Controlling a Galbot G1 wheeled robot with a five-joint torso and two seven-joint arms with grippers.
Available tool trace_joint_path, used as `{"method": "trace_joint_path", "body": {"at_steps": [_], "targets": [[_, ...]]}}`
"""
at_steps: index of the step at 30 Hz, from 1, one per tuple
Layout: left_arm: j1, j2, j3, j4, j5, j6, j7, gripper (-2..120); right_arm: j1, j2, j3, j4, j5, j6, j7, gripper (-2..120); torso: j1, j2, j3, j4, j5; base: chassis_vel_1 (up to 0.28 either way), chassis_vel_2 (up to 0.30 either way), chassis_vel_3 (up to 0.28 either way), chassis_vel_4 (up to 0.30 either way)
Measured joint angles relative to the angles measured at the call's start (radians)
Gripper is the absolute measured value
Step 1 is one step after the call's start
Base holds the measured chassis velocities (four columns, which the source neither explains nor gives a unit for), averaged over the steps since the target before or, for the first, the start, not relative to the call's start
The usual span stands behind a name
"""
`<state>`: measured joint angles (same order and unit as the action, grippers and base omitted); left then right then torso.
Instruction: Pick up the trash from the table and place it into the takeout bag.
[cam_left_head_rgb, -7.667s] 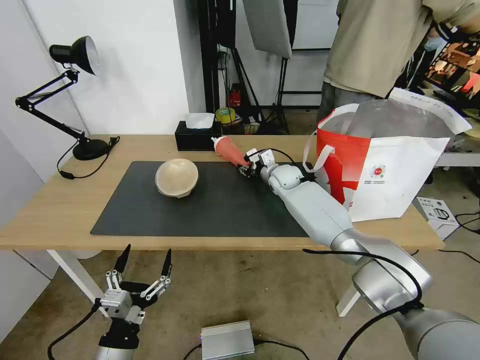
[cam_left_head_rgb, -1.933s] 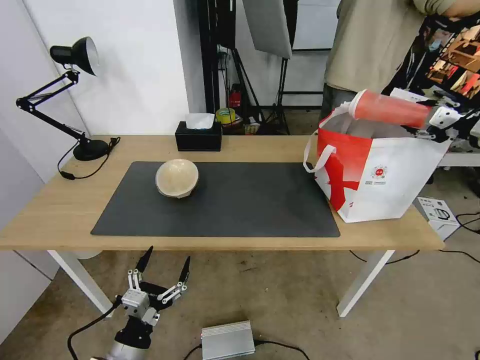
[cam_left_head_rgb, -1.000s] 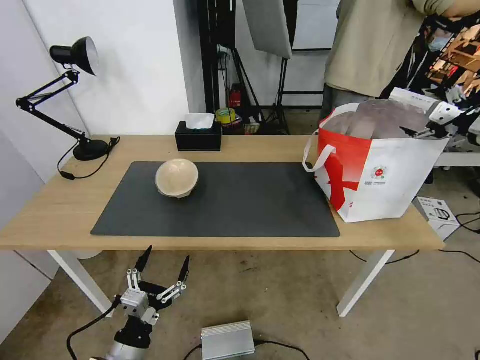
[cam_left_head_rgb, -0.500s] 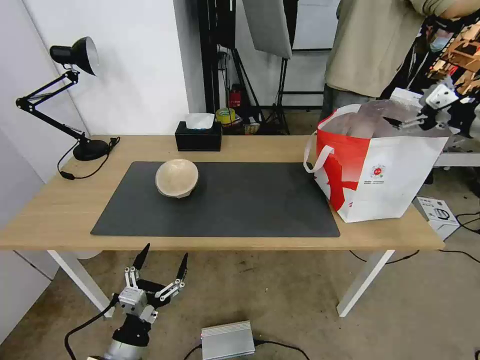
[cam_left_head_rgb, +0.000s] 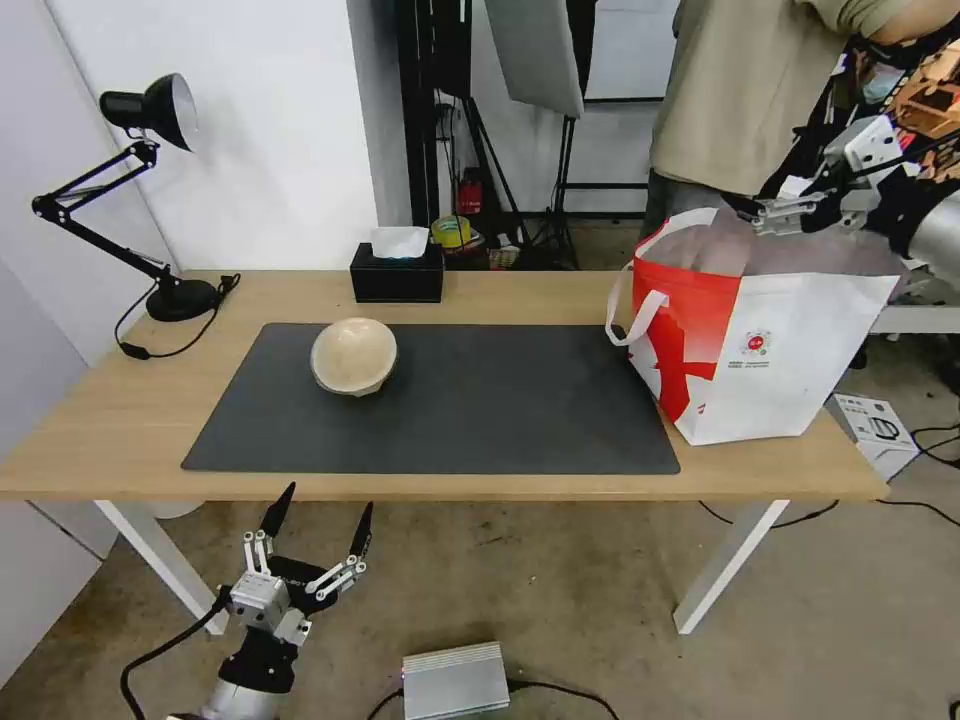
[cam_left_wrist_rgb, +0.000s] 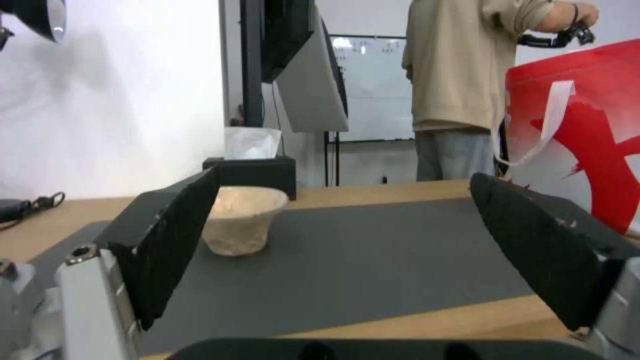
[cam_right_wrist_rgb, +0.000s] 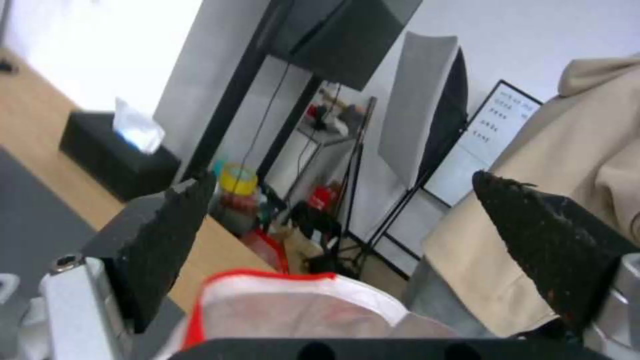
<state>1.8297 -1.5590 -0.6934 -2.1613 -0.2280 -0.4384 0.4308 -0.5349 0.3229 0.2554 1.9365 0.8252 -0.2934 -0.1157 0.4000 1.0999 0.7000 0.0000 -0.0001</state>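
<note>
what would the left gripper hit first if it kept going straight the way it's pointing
Probably the table front edge: the open left gripper sits below it. In its wrist view it aims across the mat toward the tan bowl, slightly off-centre.

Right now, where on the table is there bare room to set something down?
The dark mat is bare from the tan bowl across to the takeout bag. The wood strip along the table's near edge is also free. It is crowded at the back by the lamp base and tissue box.
</note>
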Motion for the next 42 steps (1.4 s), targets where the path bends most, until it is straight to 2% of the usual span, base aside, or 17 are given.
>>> {"method": "trace_joint_path", "body": {"at_steps": [7, 8, 10, 18, 23, 28, 35, 42], "targets": [[-0.005, 0.009, -0.004, -0.024, -0.005, 0.018, -0.002, 100, -0.112, 0.038, 0.047, 0.082, 0.047, 0.034, 0.14, 100, 0.0, 0.0, 0.0, 0.0, -0.0001, 0.0, 0.0, 0.0, 0.0], [-0.007, 0.007, -0.005, -0.029, -0.006, 0.021, -0.003, 100, -0.167, 0.053, 0.072, 0.108, 0.052, 0.049, 0.176, 100, 0.0, 0.0, 0.0, 0.0001, 0.0, 0.0, 0.0, 0.0, 0.0], [-0.008, 0.005, -0.005, -0.033, -0.006, 0.022, -0.004, 100, -0.206, 0.063, 0.092, 0.12, 0.052, 0.06, 0.184, 100, 0.0, 0.0, 0.0, 0.0, 0.0, 0.0, 0.0, 0.0, 0.0], [-0.008, -0.001, -0.01, -0.057, -0.006, 0.033, -0.004, 100, -0.423, 0.128, 0.233, 0.21, 0.032, 0.105, 0.194, 100, 0.0, 0.0, 0.0, 0.0, 0.0, 0.0, 0.0, 0.0, 0.0], [-0.007, -0.005, -0.01, -0.06, -0.006, 0.034, -0.004, 100, -0.515, 0.172, 0.257, 0.242, -0.019, 0.145, 0.195, 100, 0.0, 0.0, 0.0, -0.0001, 0.0001, 0.0, 0.0, 0.0, 0.0], [-0.003, -0.004, -0.009, -0.069, -0.006, 0.034, -0.004, 100, -0.657, 0.248, 0.292, 0.282, -0.096, 0.182, 0.19, 100, 0.0, 0.0, 0.0, -0.0001, 0.0001, 0.0, 0.0, 0.0, 0.0], [-0.001, -0.004, -0.008, -0.079, -0.005, 0.037, -0.004, 100, -0.75, 0.307, 0.332, 0.317, -0.125, 0.202, 0.182, 100, 0.0, 0.0, 0.0, -0.0001, 0.0001, 0.0, 0.0, 0.0, 0.0], [0.001, -0.008, -0.006, -0.085, -0.002, 0.039, -0.004, 100, -0.832, 0.374, 0.349, 0.353, -0.174, 0.267, 0.165, 100, 0.0, 0.0, 0.0, 0.0, 0.0, 0.0, 0.0, 0.0, 0.0]]}}
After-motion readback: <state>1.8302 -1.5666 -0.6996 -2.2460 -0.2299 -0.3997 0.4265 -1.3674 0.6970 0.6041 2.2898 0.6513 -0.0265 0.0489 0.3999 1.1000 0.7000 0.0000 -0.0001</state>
